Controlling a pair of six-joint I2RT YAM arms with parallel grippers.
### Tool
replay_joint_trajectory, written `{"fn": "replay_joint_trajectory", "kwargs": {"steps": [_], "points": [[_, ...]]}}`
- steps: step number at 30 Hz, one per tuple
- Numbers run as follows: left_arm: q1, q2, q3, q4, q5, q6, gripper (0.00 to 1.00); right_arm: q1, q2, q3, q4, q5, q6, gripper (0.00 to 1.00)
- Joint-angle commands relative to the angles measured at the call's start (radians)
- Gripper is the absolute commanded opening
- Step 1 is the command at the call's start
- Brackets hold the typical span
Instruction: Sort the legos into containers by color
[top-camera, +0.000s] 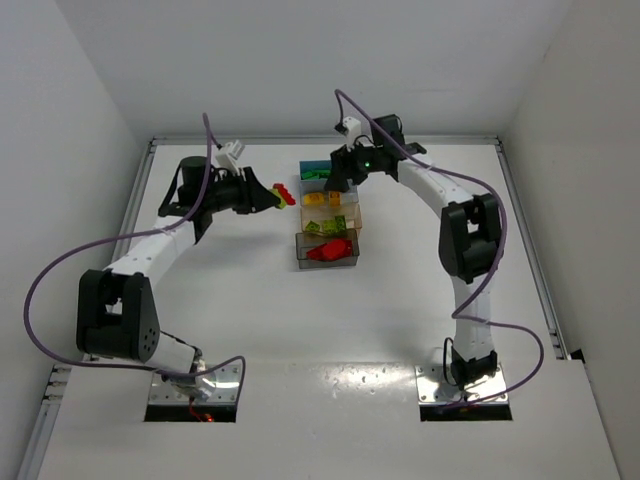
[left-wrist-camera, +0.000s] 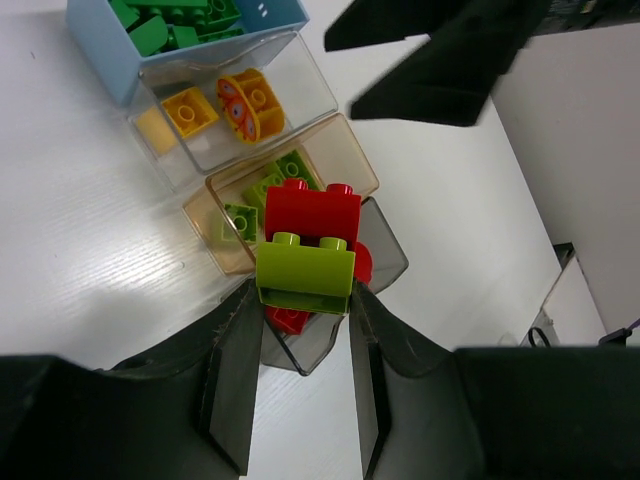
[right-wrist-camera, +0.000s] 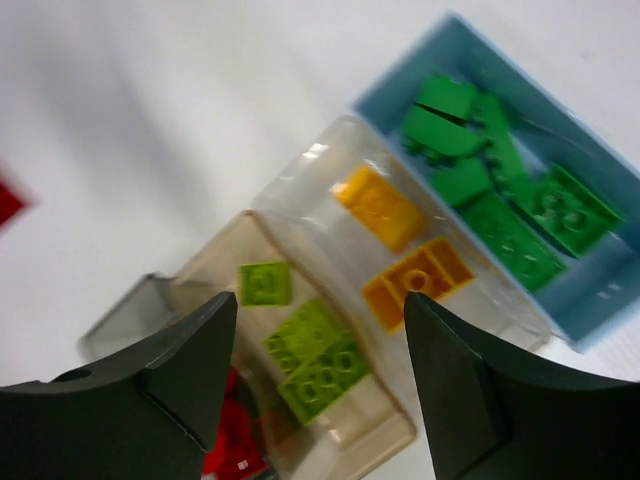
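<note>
Table (top-camera: 250, 300): row of bins (top-camera: 356, 222) running far to near. Blue bin (left-wrist-camera: 95, 40) holds dark green, clear bin (left-wrist-camera: 310, 85) yellow, tan bin (left-wrist-camera: 345, 150) lime, grey bin (left-wrist-camera: 390, 250) red.

Right gripper (right-wrist-camera: 320, 330) hangs over the row, jaws spread, empty.

Left gripper (top-camera: 272, 193), left of the row, pinches a lime-and-red clump (left-wrist-camera: 310, 215).

We judge this the splitting step. Next, the right claw must grip one brick and pull it off.

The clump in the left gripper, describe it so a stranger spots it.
Find the row of bins mid-table; the left gripper hangs just left of it. It pinches the clump: lime brick joined to red, held outside any bin.
</note>
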Motion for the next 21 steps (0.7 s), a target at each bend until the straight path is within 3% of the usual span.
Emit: {"fn": "replay_joint_trajectory", "kwargs": {"steps": [1, 5, 8, 13, 21], "points": [[0.011, 0.004, 0.039, 0.082, 0.041, -0.022, 0.18, -0.046, -0.130, -0.023, 0.053, -0.457, 0.078, 0.68], [0.011, 0.015, 0.039, 0.126, 0.082, -0.050, 0.18, -0.058, -0.173, -0.131, 0.313, -0.760, 0.354, 0.68], [0.011, 0.024, 0.030, 0.202, 0.151, -0.082, 0.18, -0.032, -0.182, -0.156, 0.363, -0.833, 0.390, 0.68], [0.001, 0.043, 0.007, 0.387, 0.319, -0.208, 0.21, 0.000, -0.161, -0.156, 0.372, -0.852, 0.399, 0.74], [-0.056, 0.043, 0.007, 0.375, 0.344, -0.183, 0.21, 0.032, -0.118, -0.084, 0.415, -0.819, 0.457, 0.79]]}}
